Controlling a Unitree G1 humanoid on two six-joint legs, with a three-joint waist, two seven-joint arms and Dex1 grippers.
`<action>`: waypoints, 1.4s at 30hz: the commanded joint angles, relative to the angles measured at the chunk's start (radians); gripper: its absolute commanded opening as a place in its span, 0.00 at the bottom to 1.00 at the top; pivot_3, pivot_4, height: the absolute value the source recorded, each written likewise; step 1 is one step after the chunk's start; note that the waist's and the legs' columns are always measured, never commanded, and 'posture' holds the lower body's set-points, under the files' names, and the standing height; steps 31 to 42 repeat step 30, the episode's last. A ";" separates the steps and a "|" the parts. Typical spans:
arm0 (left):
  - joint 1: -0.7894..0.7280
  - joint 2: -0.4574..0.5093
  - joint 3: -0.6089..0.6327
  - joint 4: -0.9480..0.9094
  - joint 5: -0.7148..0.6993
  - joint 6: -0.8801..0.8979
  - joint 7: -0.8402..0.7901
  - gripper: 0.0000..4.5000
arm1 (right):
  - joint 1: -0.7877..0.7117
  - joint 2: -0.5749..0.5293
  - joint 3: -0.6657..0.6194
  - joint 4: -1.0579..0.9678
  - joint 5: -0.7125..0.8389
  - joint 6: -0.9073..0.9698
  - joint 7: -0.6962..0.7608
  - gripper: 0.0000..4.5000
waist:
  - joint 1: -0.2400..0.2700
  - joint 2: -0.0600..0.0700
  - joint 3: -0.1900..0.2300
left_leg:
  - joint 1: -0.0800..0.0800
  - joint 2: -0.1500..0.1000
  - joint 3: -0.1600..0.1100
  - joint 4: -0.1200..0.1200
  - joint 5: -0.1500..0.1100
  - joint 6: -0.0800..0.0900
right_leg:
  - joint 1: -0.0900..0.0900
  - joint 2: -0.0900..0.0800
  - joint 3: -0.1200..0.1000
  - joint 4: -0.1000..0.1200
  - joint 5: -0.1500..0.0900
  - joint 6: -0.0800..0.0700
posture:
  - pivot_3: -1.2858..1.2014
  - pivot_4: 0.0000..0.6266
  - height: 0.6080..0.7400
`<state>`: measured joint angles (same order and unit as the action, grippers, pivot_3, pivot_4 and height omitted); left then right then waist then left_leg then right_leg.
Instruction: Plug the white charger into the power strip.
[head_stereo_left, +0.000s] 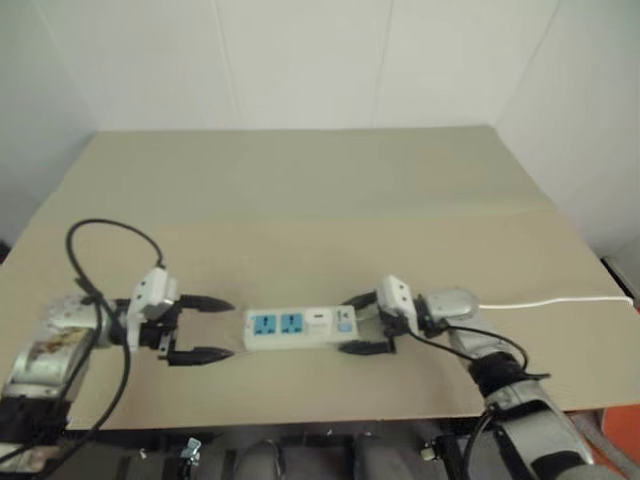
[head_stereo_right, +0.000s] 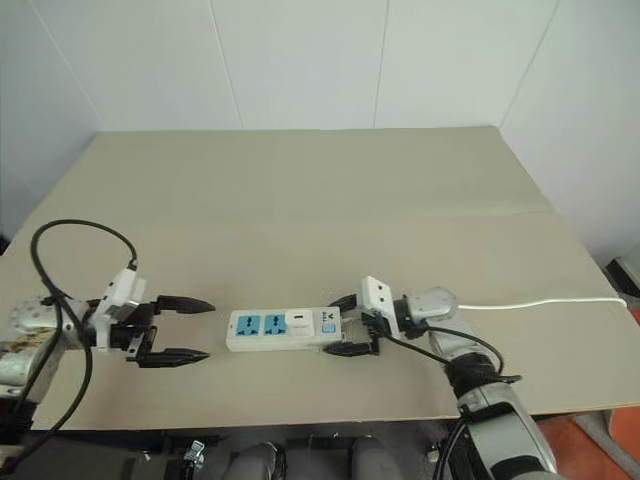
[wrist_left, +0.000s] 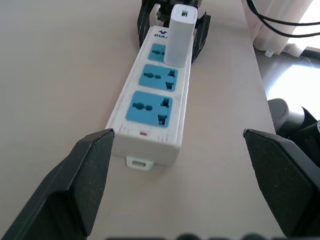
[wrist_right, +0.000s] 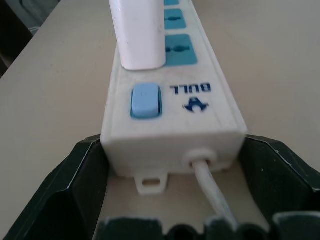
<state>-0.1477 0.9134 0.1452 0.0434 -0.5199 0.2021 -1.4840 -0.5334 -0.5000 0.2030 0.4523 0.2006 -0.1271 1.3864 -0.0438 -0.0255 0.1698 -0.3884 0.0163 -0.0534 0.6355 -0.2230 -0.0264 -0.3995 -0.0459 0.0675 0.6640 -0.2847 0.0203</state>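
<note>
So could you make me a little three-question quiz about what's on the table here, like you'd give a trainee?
1. True or false: the white charger stands plugged into the power strip.
2. How many blue sockets on the strip have nothing in them? A) none B) one C) two D) three
3. Which gripper has its fingers on either side of the strip's switch end, where the cord comes out: the left gripper or the right gripper?

Key:
1. True; it stands upright in the socket nearest the switch.
2. C, two.
3. The right gripper; its fingers are open, not clamped.
</note>
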 joint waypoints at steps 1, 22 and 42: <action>0.068 0.041 0.119 -0.063 -0.044 0.006 0.005 1.00 | 0.034 -0.098 -0.098 -0.171 0.087 0.081 0.014 0.99 | 0.001 0.000 0.001 | -0.002 0.000 0.000 0.000 0.000 0.000 | -0.003 0.000 0.000 0.001 0.000 0.000 | 0.52 0.24 1.00; 0.476 0.059 0.577 -0.361 -0.125 0.239 0.123 1.00 | 0.012 -0.258 -0.201 -0.096 0.118 0.110 0.044 0.99 | -0.002 0.000 0.008 | -0.002 0.000 0.003 0.000 0.000 0.000 | -0.003 0.002 0.001 0.000 0.001 -0.001 | 0.52 0.24 1.00; 0.487 0.024 0.566 -0.397 -0.132 0.243 0.172 1.00 | -0.013 -0.238 -0.186 -0.066 0.105 0.098 0.054 0.99 | -0.002 0.000 0.008 | -0.002 0.000 0.003 0.000 0.000 0.000 | -0.003 0.002 0.001 0.000 0.001 -0.001 | 0.52 0.24 1.00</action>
